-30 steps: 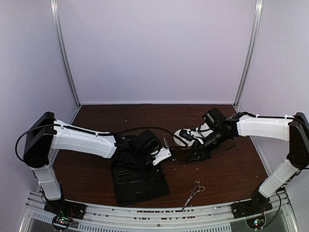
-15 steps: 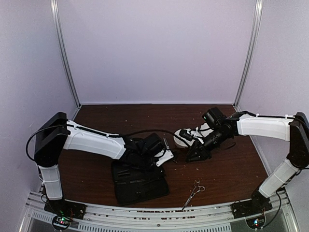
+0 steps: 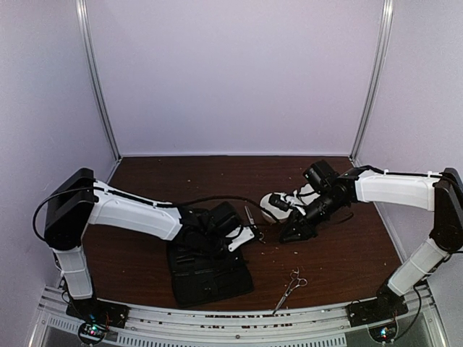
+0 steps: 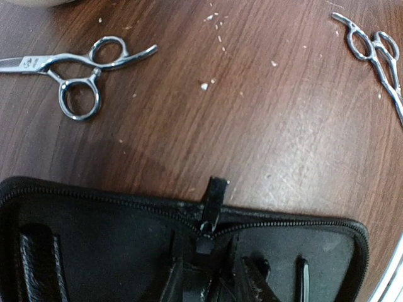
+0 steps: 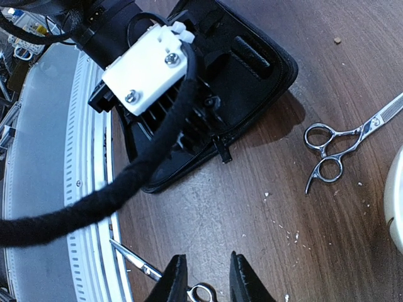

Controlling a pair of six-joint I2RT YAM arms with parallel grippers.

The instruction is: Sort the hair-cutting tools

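Observation:
One pair of silver scissors [image 3: 249, 215] [image 4: 80, 70] [image 5: 337, 146] lies on the brown table just beyond the open black case [image 3: 210, 273] [image 4: 94, 242] [image 5: 255, 66]. A second pair [image 3: 291, 283] [image 4: 376, 55] [image 5: 143, 267] lies near the front edge. A thin dark stick tool [image 4: 304, 277] sits in a case pocket. My left gripper [image 3: 244, 233] [image 4: 211, 284] is down at the case's zip edge, its dark fingers [image 4: 248, 280] a little apart. Whether they pinch anything is unclear. My right gripper [image 3: 293, 233] [image 5: 204, 278] hangs open, with the handle of the near scissors showing between its fingers.
A white bowl [image 3: 277, 204] [image 5: 397, 201] stands behind the right gripper. The metal front rail [image 3: 231, 318] [image 5: 94, 207] runs close to the near scissors. The left arm's black cable [image 5: 126, 189] crosses the right wrist view.
The left arm's shoulder and upper link swung right, then partly back, while its gripper edged slightly right at the case's far corner. Right arm, scissors and case kept still.

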